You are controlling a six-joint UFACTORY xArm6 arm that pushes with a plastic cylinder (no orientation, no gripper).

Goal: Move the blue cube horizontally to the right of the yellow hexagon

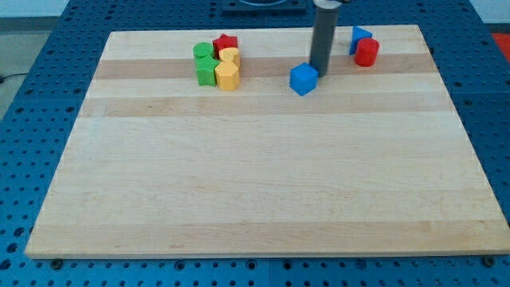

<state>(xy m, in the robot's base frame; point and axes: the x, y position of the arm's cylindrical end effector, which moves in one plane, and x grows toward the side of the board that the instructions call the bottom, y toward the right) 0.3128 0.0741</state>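
Note:
The blue cube [303, 79] sits on the wooden board [263, 175] near the view's top, right of centre. The yellow hexagon [227, 76] stands to its left, at about the same height in the view, in a cluster of blocks. My tip [322, 73] is the lower end of the dark rod. It stands just right of the blue cube, touching or nearly touching its upper right side.
The cluster at the top left also holds a green block [206, 72], a second green block [203, 53], a red star-like block [226, 43] and a second yellow block [230, 57]. A red cylinder [366, 53] and a blue triangle [358, 37] stand at the top right.

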